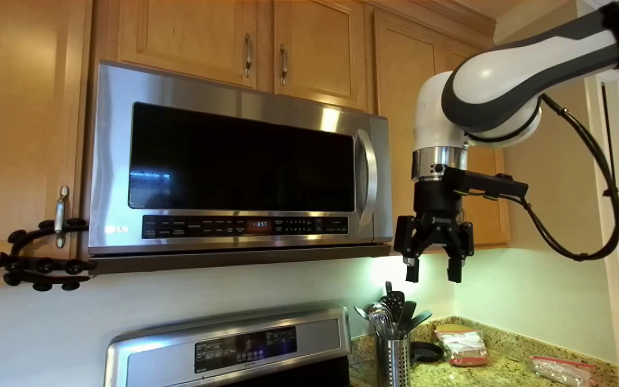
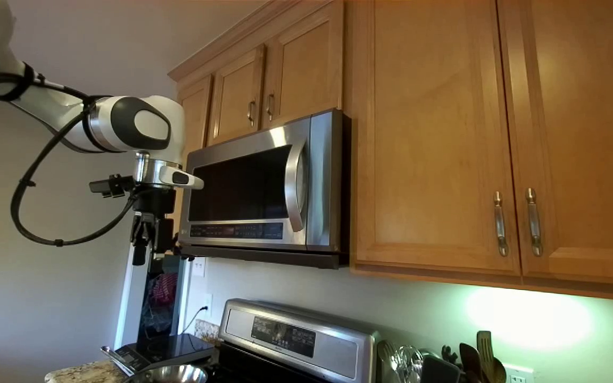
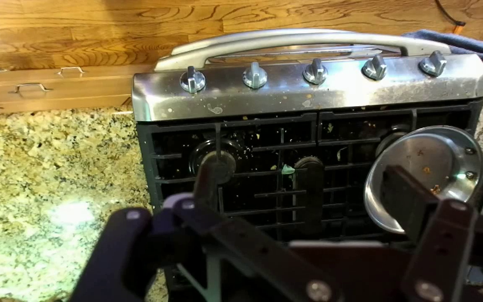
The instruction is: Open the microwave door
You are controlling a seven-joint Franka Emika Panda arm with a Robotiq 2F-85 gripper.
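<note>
The microwave door (image 1: 242, 156) has a dark glass window in a steel frame and looks closed. It also shows in an exterior view (image 2: 240, 183) at a slant. Its curved steel handle (image 1: 368, 177) is upright at the panel's right side and shows in an exterior view too (image 2: 294, 186). My gripper (image 1: 433, 271) points straight down, open and empty, with its fingertips apart. It hangs apart from the handle, out in front of the microwave in an exterior view (image 2: 148, 254). In the wrist view the open fingers (image 3: 304, 180) are above the stove; the door is out of view.
Wooden cabinets (image 1: 315, 54) surround the microwave. Below are the stove's control panel (image 1: 245, 349), a steel pan (image 3: 426, 167) on the grates and a utensil holder (image 1: 394, 360). A black flexible tripod (image 1: 46, 263) is at the microwave's left. A cable (image 1: 605, 161) loops from my arm.
</note>
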